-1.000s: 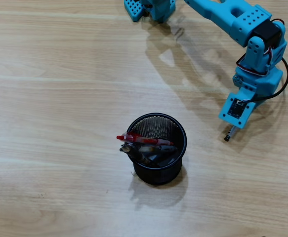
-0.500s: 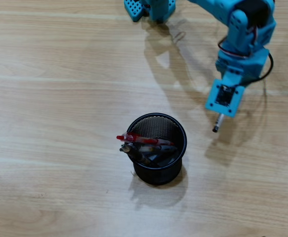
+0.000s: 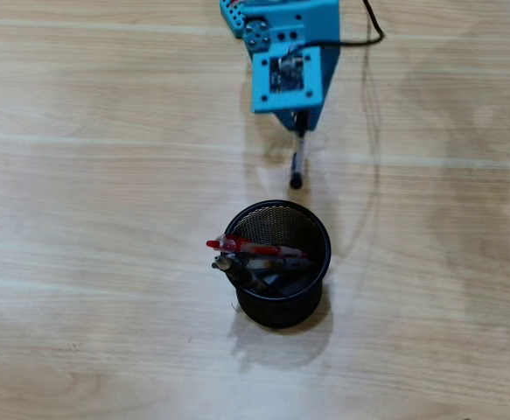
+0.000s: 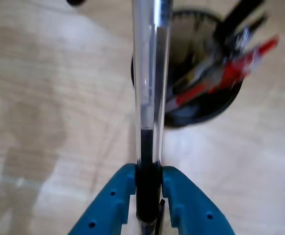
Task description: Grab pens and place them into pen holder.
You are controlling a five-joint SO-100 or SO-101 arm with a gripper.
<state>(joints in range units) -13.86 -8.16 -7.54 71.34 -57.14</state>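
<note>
Gripper (image 4: 149, 196) pinches the clear-barrelled pen (image 4: 151, 78) near its end, pen hanging just beyond the far rim of the pen holder (image 3: 282, 262). Risk: tip strikes the rim or the crowded pens (image 3: 255, 255) inside, and skids out.

We see a matt pale wood-grain desk (image 3: 88, 175), a black wire-mesh metal pen holder (image 3: 311, 284), a glossy clear plastic pen barrel (image 4: 151, 63), a matt blue plastic claw (image 4: 148, 196), glossy red plastic pen (image 4: 240, 66)
</note>
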